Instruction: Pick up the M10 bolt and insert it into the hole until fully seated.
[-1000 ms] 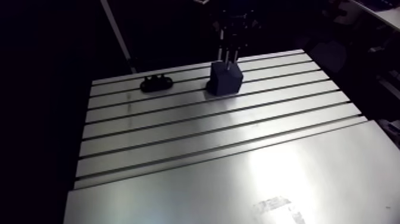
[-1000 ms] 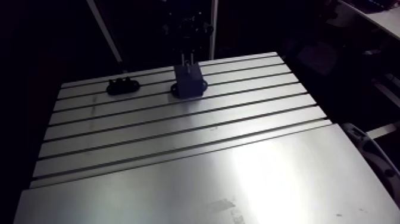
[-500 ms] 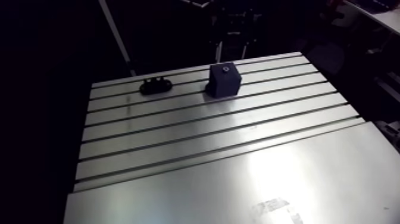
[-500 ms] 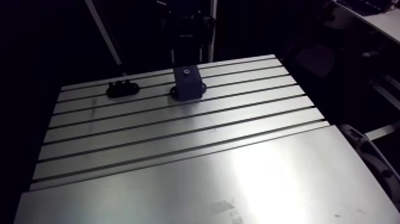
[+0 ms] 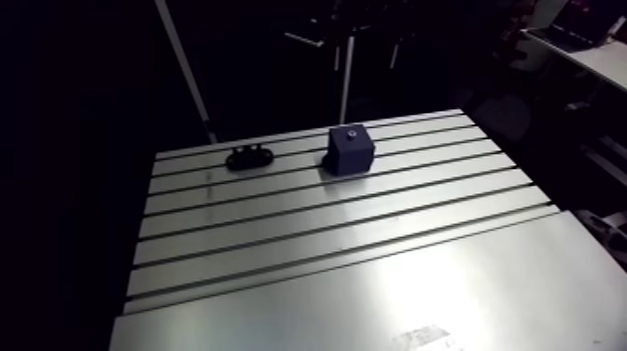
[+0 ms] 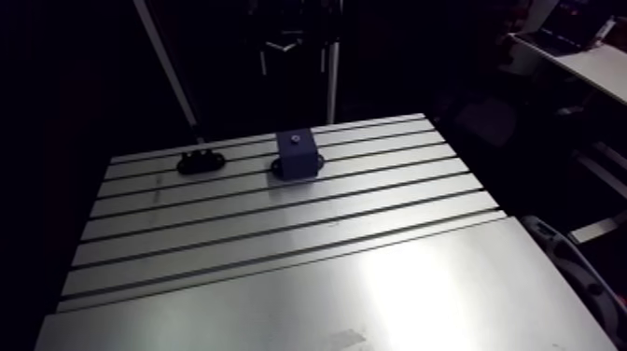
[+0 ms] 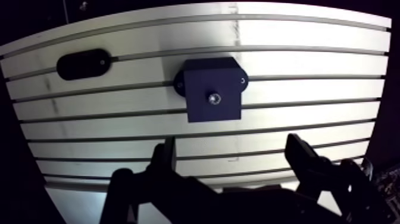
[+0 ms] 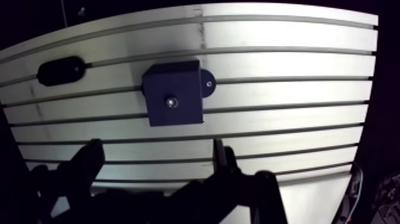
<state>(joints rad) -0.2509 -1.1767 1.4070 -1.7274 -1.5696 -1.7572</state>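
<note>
Aluminium slotted table (image 7: 309, 89) bears a blue block (image 7: 205, 74), bolt (image 7: 213, 98) in its top; end effector (image 7: 231, 143) spread, empty.

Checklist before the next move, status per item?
1. The bolt is in the hole of the blue block: ok.
2. The bolt is fully seated: cannot tell, since its head is seen only from above.
3. The gripper is open and empty: ok.
4. The gripper is clear of the blue block, no contact: ok.
5. The blue block is upright on the table: ok.
6. The black holder lies apart from the blue block, out of the way: ok.
</note>
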